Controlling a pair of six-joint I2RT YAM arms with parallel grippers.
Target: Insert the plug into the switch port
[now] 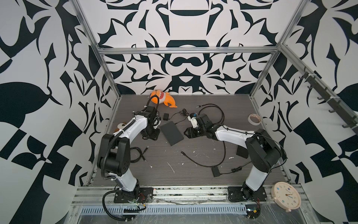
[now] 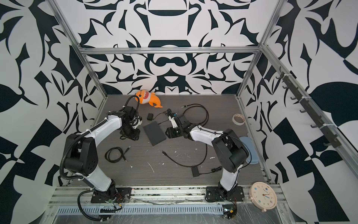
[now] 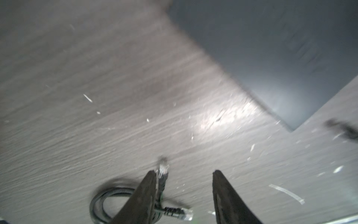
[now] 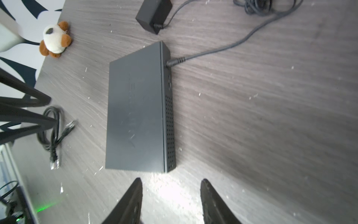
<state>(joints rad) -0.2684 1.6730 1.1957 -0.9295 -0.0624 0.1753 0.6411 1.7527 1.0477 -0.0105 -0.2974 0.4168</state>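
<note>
The switch (image 1: 171, 132) (image 4: 135, 108) is a flat dark grey box lying mid-table, with a power lead plugged into one side; its port does not show. A coiled black cable (image 2: 114, 154) lies left of it, and its clear plug (image 3: 162, 167) rests on the table beside one finger (image 3: 149, 186) of my left gripper (image 3: 185, 172). That gripper (image 1: 149, 136) hovers open above the table, holding nothing. My right gripper (image 4: 172, 180) (image 1: 187, 133) is open and empty, just off the switch's short end.
A power adapter (image 1: 166, 117) and tangled lead sit behind the switch. A second black cable (image 1: 203, 163) and adapter (image 1: 216, 171) lie front right. An orange plush (image 1: 162, 99), a tape roll (image 1: 254, 119), a small plush dog (image 4: 55, 39) and a clock (image 1: 286, 196) line the edges.
</note>
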